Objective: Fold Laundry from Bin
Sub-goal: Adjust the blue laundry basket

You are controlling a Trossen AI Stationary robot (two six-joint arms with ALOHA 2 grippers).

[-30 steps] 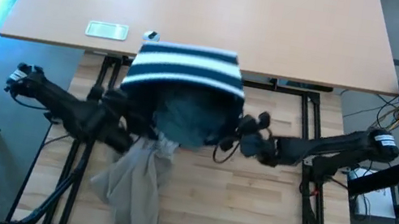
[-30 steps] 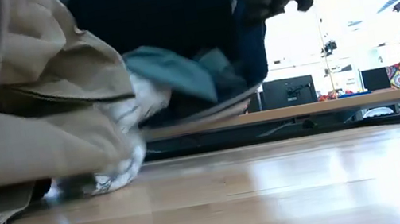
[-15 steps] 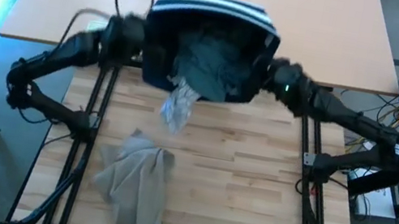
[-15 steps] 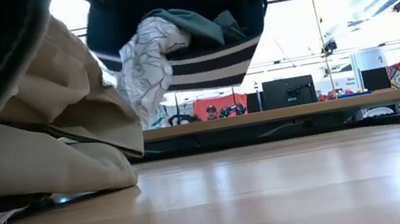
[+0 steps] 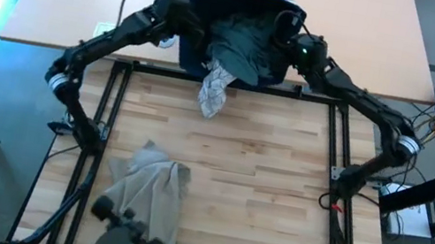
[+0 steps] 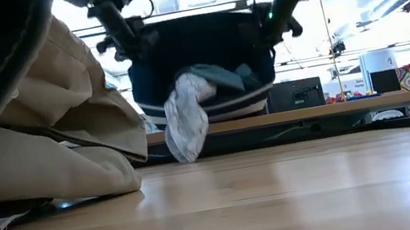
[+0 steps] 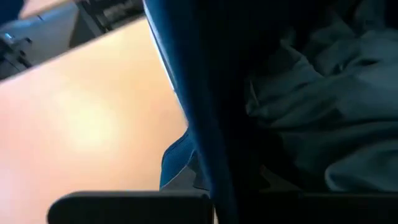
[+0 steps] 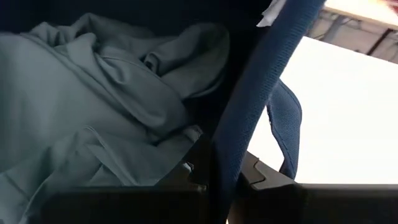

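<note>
**Bin tipped, folding yet to begin**

The navy bin [image 5: 247,6] hangs tilted above the far edge of the wooden table [image 5: 275,204], its mouth facing the work surface. A teal garment [image 5: 243,50] bulges from the opening, and a grey-white patterned piece [image 5: 213,96] dangles below the rim. One tan garment [image 5: 147,190] lies crumpled on the near side of the table, unfolded. The left gripper [image 5: 178,15] and right gripper [image 5: 300,51] each pinch a side rim of the bin. Emptying looks half done; no folding is visible.
</note>
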